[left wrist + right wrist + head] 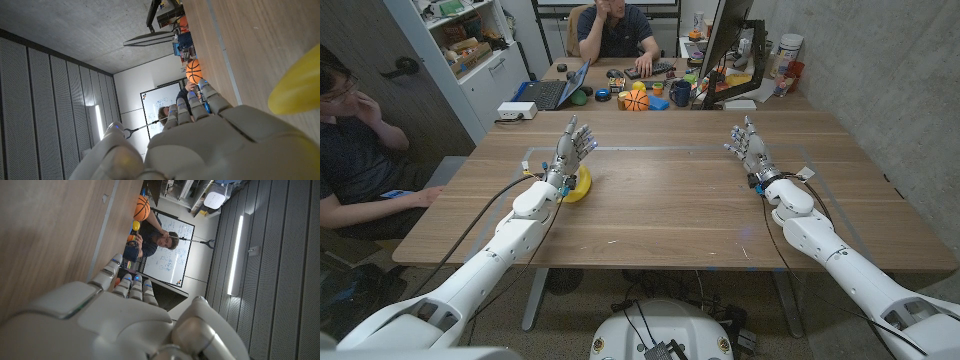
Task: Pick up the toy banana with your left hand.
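Toy banana [579, 186] is lying on the wooden tabletop [660, 200], on the robot's left side, partly hidden behind the left wrist. In the left wrist view its yellow end [295, 90] is showing just beside the back of the hand, resting on the wood. Left robot hand [572, 145] is standing just beyond the banana with its fingers reaching up and apart — released, holding nothing; whether it is touching the fruit cannot be told. Right robot hand [748, 142] is standing well apart on the opposite side of the tabletop, fingers likewise spread and grasping nothing. Beyond the far edge, a small toy basketball [635, 100] is sitting among clutter — a person [616, 32] is seated behind it, and another person [355, 150] is sitting at the left edge.
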`<state>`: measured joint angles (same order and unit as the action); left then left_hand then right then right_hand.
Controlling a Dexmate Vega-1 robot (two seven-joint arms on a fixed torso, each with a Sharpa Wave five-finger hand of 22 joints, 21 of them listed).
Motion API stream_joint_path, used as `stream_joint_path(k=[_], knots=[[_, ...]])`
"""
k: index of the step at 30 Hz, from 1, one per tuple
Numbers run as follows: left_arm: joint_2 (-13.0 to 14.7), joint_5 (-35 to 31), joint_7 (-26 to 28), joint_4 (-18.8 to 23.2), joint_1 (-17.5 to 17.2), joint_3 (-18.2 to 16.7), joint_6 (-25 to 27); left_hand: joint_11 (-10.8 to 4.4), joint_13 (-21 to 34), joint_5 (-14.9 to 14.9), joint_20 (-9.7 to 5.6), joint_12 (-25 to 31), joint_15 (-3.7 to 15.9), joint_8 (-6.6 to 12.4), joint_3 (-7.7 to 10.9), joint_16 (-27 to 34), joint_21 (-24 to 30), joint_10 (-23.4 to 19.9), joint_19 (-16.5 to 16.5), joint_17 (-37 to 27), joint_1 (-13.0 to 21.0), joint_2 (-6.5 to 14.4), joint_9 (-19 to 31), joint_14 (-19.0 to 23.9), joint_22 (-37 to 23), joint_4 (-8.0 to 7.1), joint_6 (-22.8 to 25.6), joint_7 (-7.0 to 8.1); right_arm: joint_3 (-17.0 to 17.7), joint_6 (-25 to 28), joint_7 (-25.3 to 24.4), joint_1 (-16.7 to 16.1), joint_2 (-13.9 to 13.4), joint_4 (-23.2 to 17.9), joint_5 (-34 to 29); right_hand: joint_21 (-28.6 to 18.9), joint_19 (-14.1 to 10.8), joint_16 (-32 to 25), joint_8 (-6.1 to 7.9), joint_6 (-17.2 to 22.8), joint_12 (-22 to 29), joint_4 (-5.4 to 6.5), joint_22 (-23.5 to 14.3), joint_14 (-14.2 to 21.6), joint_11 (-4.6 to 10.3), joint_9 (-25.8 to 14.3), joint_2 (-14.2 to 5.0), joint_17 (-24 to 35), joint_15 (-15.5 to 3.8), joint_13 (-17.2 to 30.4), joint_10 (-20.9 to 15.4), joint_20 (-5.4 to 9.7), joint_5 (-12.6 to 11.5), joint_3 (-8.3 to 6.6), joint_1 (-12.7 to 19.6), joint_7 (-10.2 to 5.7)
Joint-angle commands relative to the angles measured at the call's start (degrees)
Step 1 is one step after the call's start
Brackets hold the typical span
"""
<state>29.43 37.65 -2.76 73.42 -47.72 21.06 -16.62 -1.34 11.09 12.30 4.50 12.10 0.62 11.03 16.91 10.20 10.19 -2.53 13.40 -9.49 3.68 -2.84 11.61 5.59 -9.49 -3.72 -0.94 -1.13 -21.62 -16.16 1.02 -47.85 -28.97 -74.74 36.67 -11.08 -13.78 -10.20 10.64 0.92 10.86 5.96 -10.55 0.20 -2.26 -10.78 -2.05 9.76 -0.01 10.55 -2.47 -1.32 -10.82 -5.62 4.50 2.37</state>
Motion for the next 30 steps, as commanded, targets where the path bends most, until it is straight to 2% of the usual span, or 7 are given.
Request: stream_joint_path(k=[1, 6, 13, 17, 24, 27, 30], knots=[[0.14, 0.12, -0.44, -0.63, 0.52, -0.04, 0.25, 0.08, 0.26, 0.31, -0.08, 0.32, 0.08, 0.41, 0.31, 0.26, 0.33, -0.62, 0.42, -0.24, 0.59, 0.01, 0.09, 0.51, -0.19, 0.09, -0.42, 0.09, -0.39, 0.35, -0.4, 0.43, 0.36, 0.14, -0.38, -0.35, -0.35, -0.41, 0.25, -0.08, 0.28, 0.34, -0.07, -0.18, -0.33, -0.1, 0.08, 0.09, -0.04, 0.2, -0.18, -0.12, -0.4, -0.03, 0.55, 0.33], [0.64, -0.59, 0.95, 0.72, 0.13, 0.08, 1.15, 0.06, 0.26, 0.31, -0.11, 0.36, 0.12, 0.4, 0.32, 0.25, 0.32, -0.72, 0.41, -0.24, 0.65, 0.08, 0.08, 0.51, -0.19, 0.15, -0.44, 0.08, -0.43, 0.41, -0.15, 0.52, 0.29, 0.4, -0.35, -0.35, -0.33, -0.4, 0.26, -0.1, 0.24, 0.32, -0.07, -0.23, -0.29, -0.1, 0.07, 0.09, -0.01, 0.2, -0.09, -0.11, -0.39, -0.01, 0.57, 0.31], [2.49, -1.77, 4.16, 5.89, -1.76, -0.11, 3.5, -0.2, 0.26, 0.31, 0.0, 0.53, 0.12, 0.43, 0.48, 0.47, 0.57, -1.13, 1.13, -0.24, 1.1, 0.31, 0.08, 1.17, -0.21, 0.45, -0.37, 0.13, -0.46, 0.3, 0.34, 0.64, 0.49, 1.24, -0.07, -0.34, -0.29, -0.4, 0.25, -0.13, 0.27, 0.29, -0.08, -0.24, -0.28, -0.1, 0.05, 0.09, -0.01, 0.21, -0.14, -0.16, -0.38, 0.02, 0.62, 0.32], [4.01, -3.11, 6.4, 9.68, -3.03, -0.1, 5.27, -0.5, 0.29, 0.23, 1.15, 0.6, -0.01, 0.59, 0.9, 0.66, 0.93, -1.25, 2.29, -0.28, 2.05, 0.83, 0.11, 1.95, -0.3, 1.05, -0.06, 0.6, -0.49, 0.22, 0.65, 0.78, 0.69, 1.74, 0.14, -0.34, -0.29, -0.42, 0.26, -0.13, 0.29, 0.28, -0.08, -0.23, -0.25, -0.1, 0.03, 0.09, 0.07, 0.21, -0.16, -0.17, -0.37, 0.03, 0.65, 0.29], [6.11, -4.59, 9.48, 14.65, -4.62, -0.26, 8.56, -0.83, 0.32, 0.15, 1.23, 0.87, 0.31, 0.81, 1.31, 0.73, 0.92, -1.84, 2.54, -0.33, 3.08, 1.13, 0.16, 2.49, -0.37, 1.73, 0.35, 1.3, -0.81, -0.07, 1.57, 1.28, 1.19, 2.96, 0.3, -0.33, -0.24, -0.42, 0.25, -0.18, 0.3, 0.25, -0.08, -0.24, -0.35, -0.1, 0.01, 0.09, 0.11, 0.21, -0.15, -0.17, -0.36, 0.06, 0.69, 0.29], [6.87, -5.48, 10.77, 16.64, -5.31, -0.31, 9.52, -1.09, 0.37, 0.05, 2.0, 1.03, -0.27, 0.85, 1.67, 0.83, 0.98, -2.13, 2.84, -0.37, 4.11, 1.26, 0.22, 3.1, -0.44, 2.46, 0.31, 1.4, -0.89, 0.03, 1.73, 1.37, 1.33, 3.22, 0.42, -0.33, -0.22, -0.44, 0.27, -0.16, 0.29, 0.24, -0.08, -0.22, -0.28, -0.1, -0.01, 0.09, 0.12, 0.21, -0.12, -0.18, -0.36, 0.08, 0.71, 0.29], [7.71, -6.68, 12.01, 18.45, -5.8, -0.3, 10.44, -1.43, 0.42, -0.01, 2.11, 1.16, -0.47, 1.03, 1.95, 0.91, 1.06, -2.3, 3.14, -0.42, 4.92, 1.36, 0.28, 3.65, -0.51, 3.04, 0.65, 1.76, -0.99, 0.03, 1.91, 1.46, 1.4, 3.49, 0.4, -0.33, -0.2, -0.45, 0.27, -0.18, 0.28, 0.23, -0.08, -0.19, -0.31, -0.1, -0.02, 0.1, 0.11, 0.21, -0.1, -0.23, -0.35, 0.09, 0.73, 0.27]])
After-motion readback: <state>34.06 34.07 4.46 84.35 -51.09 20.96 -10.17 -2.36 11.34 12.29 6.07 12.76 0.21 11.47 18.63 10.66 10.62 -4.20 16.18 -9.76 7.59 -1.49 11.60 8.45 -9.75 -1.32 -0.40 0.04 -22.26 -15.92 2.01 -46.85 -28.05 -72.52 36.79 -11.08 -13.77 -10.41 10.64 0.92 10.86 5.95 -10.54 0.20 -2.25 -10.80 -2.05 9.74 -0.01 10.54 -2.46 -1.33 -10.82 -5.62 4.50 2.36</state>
